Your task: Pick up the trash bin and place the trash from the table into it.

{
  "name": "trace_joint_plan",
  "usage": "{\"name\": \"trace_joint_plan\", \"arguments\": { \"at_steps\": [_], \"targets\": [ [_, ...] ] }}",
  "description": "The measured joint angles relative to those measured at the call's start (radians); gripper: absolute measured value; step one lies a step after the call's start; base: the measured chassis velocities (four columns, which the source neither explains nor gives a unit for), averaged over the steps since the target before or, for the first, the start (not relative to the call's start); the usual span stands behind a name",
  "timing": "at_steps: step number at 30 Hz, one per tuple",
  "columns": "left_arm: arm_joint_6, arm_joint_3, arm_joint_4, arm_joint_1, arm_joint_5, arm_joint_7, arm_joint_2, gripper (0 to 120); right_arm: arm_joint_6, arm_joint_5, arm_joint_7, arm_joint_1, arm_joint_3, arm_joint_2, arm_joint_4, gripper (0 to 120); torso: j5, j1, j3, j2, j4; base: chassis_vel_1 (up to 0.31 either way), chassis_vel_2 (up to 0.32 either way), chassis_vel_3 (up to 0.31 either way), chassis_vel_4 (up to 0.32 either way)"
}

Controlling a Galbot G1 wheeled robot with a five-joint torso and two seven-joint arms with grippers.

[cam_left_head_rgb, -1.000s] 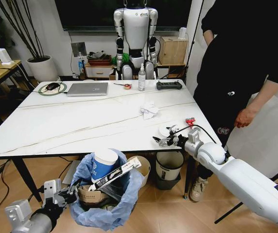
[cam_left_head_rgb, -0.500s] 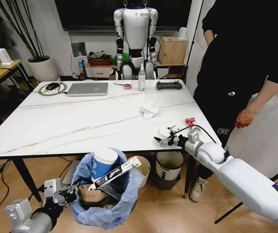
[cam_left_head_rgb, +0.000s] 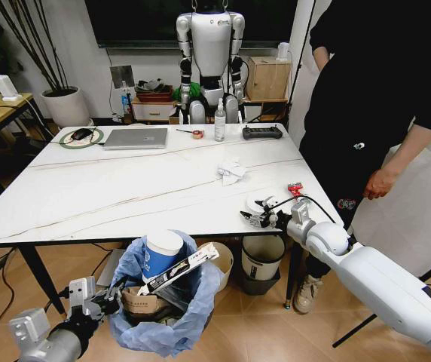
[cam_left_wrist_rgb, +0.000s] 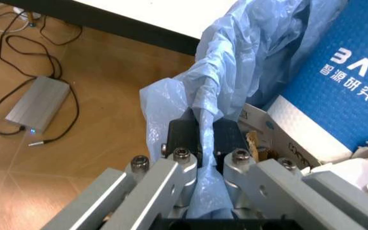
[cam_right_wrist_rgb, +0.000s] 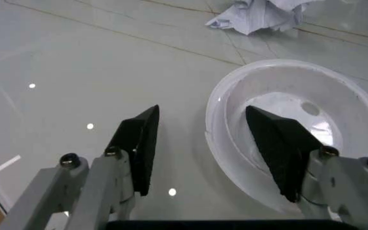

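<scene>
Jaws of the right gripper (cam_right_wrist_rgb: 203, 148) stand spread apart low over the near right part of the tabletop (cam_left_head_rgb: 125, 188), straddling the rim of the white lid (cam_right_wrist_rgb: 299, 124): one finger sits over the lid's hollow, the other over bare glossy surface just beside it, and nothing is clamped between them. From the head view the right gripper (cam_left_head_rgb: 255, 219) reaches in from the right, with the lid (cam_left_head_rgb: 258, 204) close to the tabletop's near right corner. Farther in toward the middle lies the crumpled white tissue (cam_left_head_rgb: 230, 171), apart from the lid. Below the tabletop's near edge, the left gripper (cam_left_wrist_rgb: 206, 158) has its jaws closed on the rim of the trash bin (cam_left_head_rgb: 166, 317), pinching a fold of the crinkled light-blue plastic bag (cam_left_wrist_rgb: 235, 81) between the pads. The bin hangs held at the near left, under and in front of the tabletop edge, and holds a blue paper cup (cam_left_head_rgb: 159, 256) with a white lid, a flattened brown cardboard box (cam_left_head_rgb: 142, 305) and a long white plastic packet (cam_left_head_rgb: 179, 275) leaning across its mouth. At the tabletop's far side rest a laptop (cam_left_head_rgb: 136, 138) and a spray bottle (cam_left_head_rgb: 219, 122).
</scene>
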Motion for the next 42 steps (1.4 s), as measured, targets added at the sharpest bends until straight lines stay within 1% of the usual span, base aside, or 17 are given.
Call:
{"name": "trace_joint_plan", "arguments": {
  "at_steps": [1,3,4,6,7,10,12,15,22,28,29,32,34,36,37,39,42],
  "targets": [
    [0.000,0.001,0.000,0.000,0.000,0.000,0.000,0,0.000,-0.001,0.000,-0.001,0.002,-0.002,0.000,39,-0.0001,0.000,0.000,0.000,0.0000,0.000,0.000,0.000,0.000],
    [0.000,0.002,0.000,-0.001,0.000,0.000,0.001,0,0.000,-0.001,0.000,-0.001,0.002,-0.002,0.000,32,-0.0001,0.000,0.000,0.000,0.0000,0.000,0.000,0.000,0.000],
    [0.000,0.002,0.001,-0.001,0.000,0.000,0.002,0,0.000,-0.001,0.000,-0.001,0.003,-0.003,0.000,26,-0.0001,0.000,0.000,0.000,0.0000,0.000,0.000,0.000,0.000],
    [0.000,0.003,0.001,-0.002,0.000,0.000,0.002,0,0.000,-0.001,-0.001,0.000,0.003,-0.004,0.001,19,0.0000,0.000,0.000,0.000,0.0000,0.000,0.000,0.000,0.000],
    [0.000,0.003,0.001,-0.002,0.000,0.000,0.002,0,0.000,-0.001,-0.001,0.000,0.003,-0.004,0.001,19,0.0000,0.000,0.000,0.000,0.0000,0.000,0.000,0.000,0.000],
    [0.000,0.007,0.001,-0.005,-0.001,-0.001,0.002,0,-0.001,-0.001,-0.001,0.000,0.007,-0.007,0.003,6,-0.0001,0.000,0.000,0.000,0.0000,0.000,0.000,0.000,0.000],
    [0.000,0.011,0.001,-0.006,-0.001,-0.001,0.003,0,0.000,-0.001,-0.001,-0.002,0.010,-0.010,0.006,0,-0.0001,0.000,0.000,0.000,0.0000,0.000,0.000,0.000,0.000],
    [0.000,0.015,0.002,-0.006,-0.001,-0.001,0.004,0,0.002,-0.002,-0.005,-0.008,0.020,-0.010,0.009,0,-0.0001,0.000,0.000,0.000,0.0001,0.000,0.000,0.000,0.000],
    [-0.002,0.028,0.000,-0.005,0.002,-0.002,0.010,0,0.026,0.023,-0.026,-0.031,0.116,-0.027,0.054,0,0.0001,0.000,0.000,0.000,0.0000,0.000,0.000,0.000,0.000],
    [-0.002,0.039,0.004,-0.020,-0.008,-0.023,0.029,0,0.030,0.141,-0.032,-0.104,0.270,-0.105,0.213,0,0.0000,0.000,0.000,0.000,0.0001,0.000,0.000,0.000,0.000],
    [-0.002,0.039,0.004,-0.020,-0.008,-0.023,0.029,0,0.030,0.141,-0.032,-0.104,0.270,-0.105,0.213,0,0.0000,0.000,0.000,0.000,0.0001,0.000,0.000,0.000,0.000],
    [-0.002,0.052,0.006,-0.023,-0.011,-0.038,0.038,0,0.046,0.172,-0.034,-0.198,0.344,-0.177,0.319,0,0.0001,0.000,0.000,0.000,-0.0002,0.000,0.000,0.000,0.000],
    [-0.002,0.053,0.006,-0.023,-0.011,-0.040,0.039,0,0.053,0.176,-0.036,-0.216,0.356,-0.189,0.336,0,0.0001,0.000,0.000,0.000,-0.0002,0.000,0.000,0.000,0.000],
    [-0.002,0.057,0.006,-0.025,-0.013,-0.042,0.041,0,0.071,0.192,-0.039,-0.259,0.387,-0.216,0.381,0,0.0001,0.000,0.000,0.000,-0.0003,0.000,0.000,0.000,0.000],
    [-0.002,0.060,0.005,-0.027,-0.016,-0.044,0.042,0,0.087,0.215,-0.041,-0.295,0.422,-0.237,0.426,0,0.0002,0.000,0.000,0.000,-0.0002,0.000,0.000,0.000,0.000],
    [-0.001,0.060,0.002,-0.026,-0.018,-0.046,0.045,0,0.102,0.250,-0.044,-0.328,0.464,-0.258,0.486,0,0.0001,0.000,0.000,0.000,-0.0002,0.000,0.000,0.000,0.000],
    [-0.001,0.060,0.000,-0.025,-0.021,-0.047,0.047,0,0.110,0.283,-0.045,-0.349,0.495,-0.274,0.538,0,0.0001,0.000,0.000,0.000,0.0000,0.000,0.000,0.000,0.000]
  ]
}}
